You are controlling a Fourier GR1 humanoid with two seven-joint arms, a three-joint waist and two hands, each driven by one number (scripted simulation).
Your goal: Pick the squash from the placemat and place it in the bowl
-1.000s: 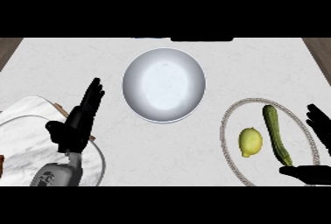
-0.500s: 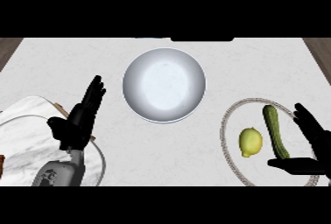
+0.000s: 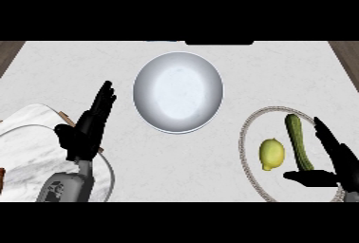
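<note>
Left hand (image 3: 85, 133): at the view's left, resting open, fingers (image 3: 104, 100) straight and close together, pointing up and slightly right. Grey left forearm (image 3: 67, 187) enters from the lower edge beneath it. Right hand (image 3: 336, 163): at the lower right edge, open, fingers straight and angled up-left, thumb (image 3: 303, 176) stretched out to the left. Right forearm just in view at the lower right corner.
</note>
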